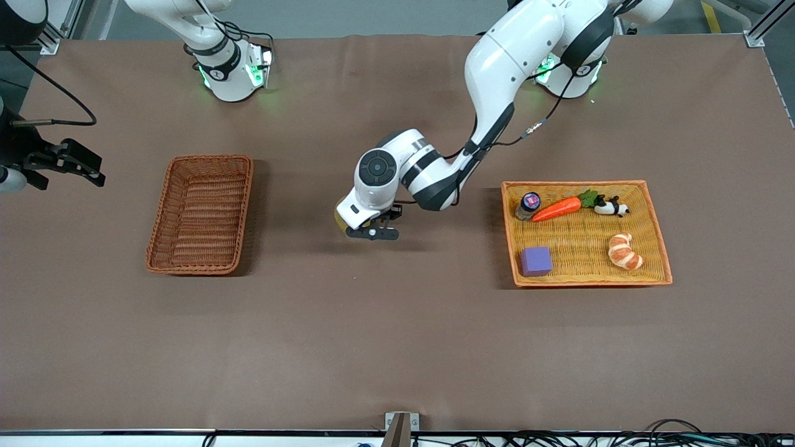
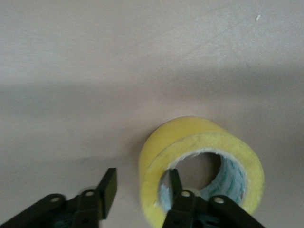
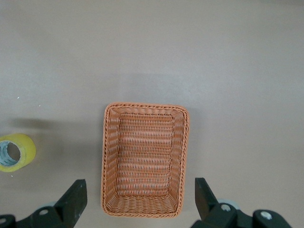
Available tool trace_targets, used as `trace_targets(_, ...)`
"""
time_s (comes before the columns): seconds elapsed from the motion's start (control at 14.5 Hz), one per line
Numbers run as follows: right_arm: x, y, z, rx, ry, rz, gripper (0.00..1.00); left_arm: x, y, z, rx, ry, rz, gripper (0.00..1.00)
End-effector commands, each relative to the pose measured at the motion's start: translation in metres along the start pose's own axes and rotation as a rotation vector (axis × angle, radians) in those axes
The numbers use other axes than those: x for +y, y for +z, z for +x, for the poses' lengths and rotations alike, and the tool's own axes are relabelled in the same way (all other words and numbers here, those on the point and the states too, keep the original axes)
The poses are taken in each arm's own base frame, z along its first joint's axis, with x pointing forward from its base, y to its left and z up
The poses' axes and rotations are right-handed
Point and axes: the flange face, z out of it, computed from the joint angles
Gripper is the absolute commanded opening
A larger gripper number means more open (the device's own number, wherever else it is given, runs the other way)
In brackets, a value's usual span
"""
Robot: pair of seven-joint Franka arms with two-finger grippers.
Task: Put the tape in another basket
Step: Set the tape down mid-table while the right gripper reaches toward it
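Your left gripper (image 1: 372, 231) sits low over the bare table mid-way btwn the two baskets. Its fingers (image 2: 108, 187) are apart w/ a gap: one prong is inside the tape's hole, the other outside, neither visibly pressing the wall, so no grip on it. The tape (image 2: 199, 156) lies on the table cloth on its side, hole facing the left wrist cam, outside both baskets. It's just under the left gripper, toward the right arm's end from the yellow tray.

The brown basket (image 1: 202, 214) has nothing in it and sits toward the right arm's end, well apart from the tape.

Your right gripper (image 3: 140, 199) waits up over that basket, fingers wide apart, holding nothing.

The yellow tray (image 1: 658, 248) holds a purple cube (image 1: 536, 261), carrot (image 1: 559, 208), croissant (image 1: 624, 251), small jar (image 1: 528, 205), and panda toy (image 1: 612, 207).
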Motion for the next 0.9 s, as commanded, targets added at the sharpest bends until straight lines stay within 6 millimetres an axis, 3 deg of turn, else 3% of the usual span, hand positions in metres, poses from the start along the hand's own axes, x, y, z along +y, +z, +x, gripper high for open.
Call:
trace_targets(0.0, -0.003, 0.004, 0.0, -0.007, -0.01, 0.019, 1.0, -0.021, -0.078, -0.003, -0.019, -0.008, 0.082, 1.0)
trace_targets(0.07, -0.008, 0.011, 0.002, -0.022, -0.018, 0.021, 1.0, -0.041, -0.113, 0.006, -0.019, -0.03, 0.096, 1.0)
trace_targets(0.21, -0.044, 0.022, 0.005, -0.043, -0.065, 0.03, 1.0, -0.087, -0.166, 0.022, 0.01, -0.066, 0.08, 1.0)
trace_targets(0.34, -0.069, 0.044, 0.007, -0.071, -0.067, 0.06, 1.0, -0.131, -0.214, 0.018, 0.03, -0.044, 0.085, 1.0)
trace_targets(0.55, -0.149, 0.093, 0.006, -0.038, -0.063, 0.075, 1.0, -0.207, -0.288, 0.013, 0.105, -0.136, 0.071, 1.0)
trace_targets(0.62, -0.18, 0.118, 0.002, -0.051, -0.054, 0.078, 1.0, -0.225, -0.31, 0.009, 0.13, -0.14, 0.064, 1.0)
trace_targets(0.76, -0.239, 0.163, -0.014, -0.056, -0.03, 0.082, 1.0, -0.268, -0.343, 0.004, 0.161, -0.114, 0.064, 1.0)
trace_targets(0.83, -0.254, 0.187, -0.016, -0.067, 0.001, 0.091, 1.0, -0.283, -0.356, 0.0, 0.154, -0.108, 0.057, 1.0)
